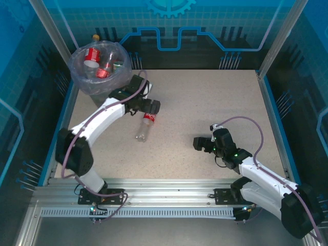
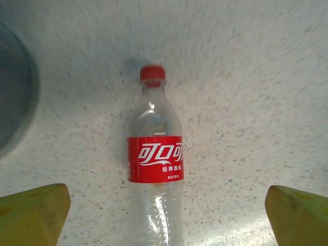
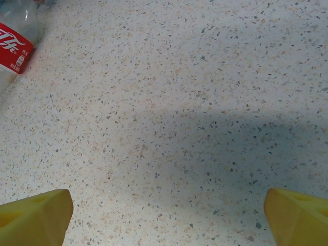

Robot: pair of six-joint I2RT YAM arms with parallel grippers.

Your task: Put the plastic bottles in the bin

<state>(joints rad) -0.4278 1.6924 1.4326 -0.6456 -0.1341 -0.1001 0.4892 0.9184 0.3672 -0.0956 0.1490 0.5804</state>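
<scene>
One Coca-Cola bottle (image 2: 155, 159) left on the worktop (image 1: 205, 102), lying on its side, red cap toward the far wall, base toward the arm bases. It is near the bin but not touching it. The bin sits at the far-left corner, bag-lined, with several red-label bottles (image 1: 93, 54) already inside. The left tool (image 1: 152, 106) hovers over the cap end of the lying bottle, jaws wide open, nothing held. In the left wrist view the yellow fingers (image 2: 36, 215) stand either side of the bottle body, well clear of it, with the bottle's long axis running straight between them. The right tool (image 1: 197, 142) is also wide open and empty, parked over bare worktop to the right, well apart from the bottle. Step in hand, as I judge it: the left arm grasps the last bottle. To do it well, keep the jaws square across the body, come straight down and centre on the label band rather than the tapering neck. Close gently, since thin clear plastic likely dents and squirts out sideways. The bottle can roll, so both fingers should touch together. Lift above the bag's rim before swinging over, and release over the middle of the opening.
</scene>
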